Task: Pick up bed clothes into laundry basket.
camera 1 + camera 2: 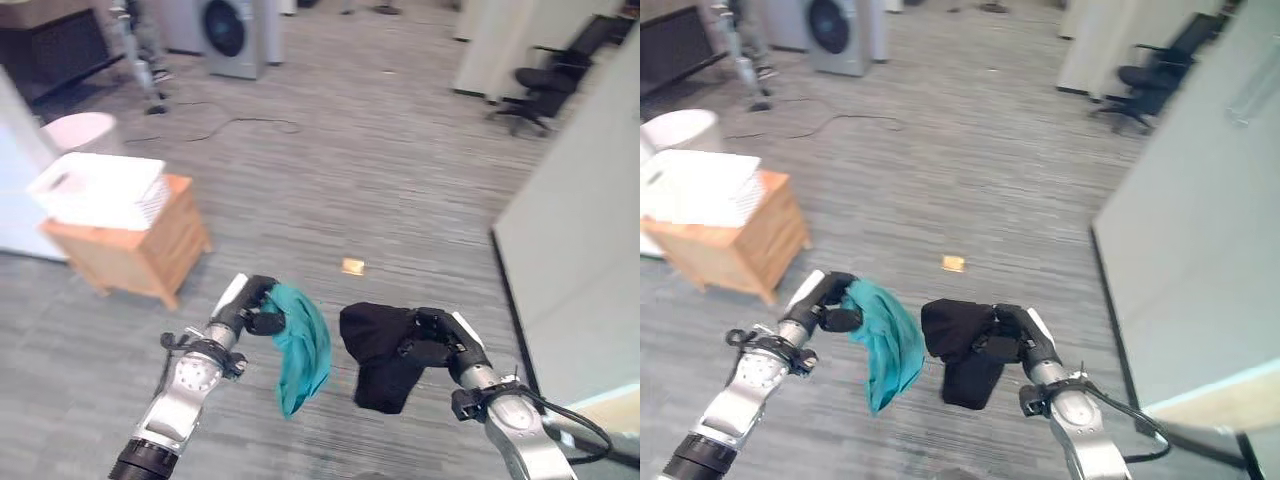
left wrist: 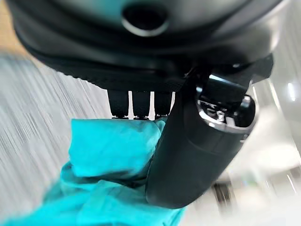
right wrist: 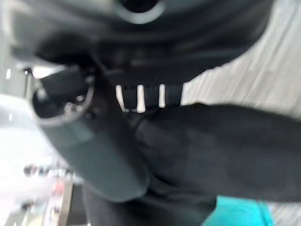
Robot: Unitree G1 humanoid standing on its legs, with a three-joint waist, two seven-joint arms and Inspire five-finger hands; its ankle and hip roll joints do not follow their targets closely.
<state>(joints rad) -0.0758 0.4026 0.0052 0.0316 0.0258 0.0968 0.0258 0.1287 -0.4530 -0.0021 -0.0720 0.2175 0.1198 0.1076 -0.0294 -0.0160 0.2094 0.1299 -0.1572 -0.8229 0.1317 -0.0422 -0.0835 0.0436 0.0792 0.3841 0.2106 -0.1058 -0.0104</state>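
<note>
1. While both arms reach out over the grey carpeted floor, the left hand holds a crumpled teal cloth garment with its fingers and thumb curled round the top of it, and the rest of the cloth hangs free below.
2. Its wrist view confirms this: the thumb presses the teal fabric against the row of fingers.
3. The right hand is closed the same way on a bunched black cloth garment, which droops beneath it; the two garments hang near each other but apart.
4. A white slatted plastic laundry basket sits on a low light-wood cabinet, well off to the robot's left and farther away than either hand.
5. A round pale pink bin stands just behind the cabinet, and a small tan scrap lies on the carpet ahead of the hands.
6. Judged from this, both garments are picked up but neither is in the basket, so the carry and drop remain.
7. Risk: each grip takes only a fold of limp cloth, so a swing toward the basket could let fabric slip out.
8. Risk: the hanging tails could catch the basket's rim or the cabinet edge and drape outside rather than fall in.
9. Risk: releasing short of the basket would land the clothes on the floor or in the bin.
</note>
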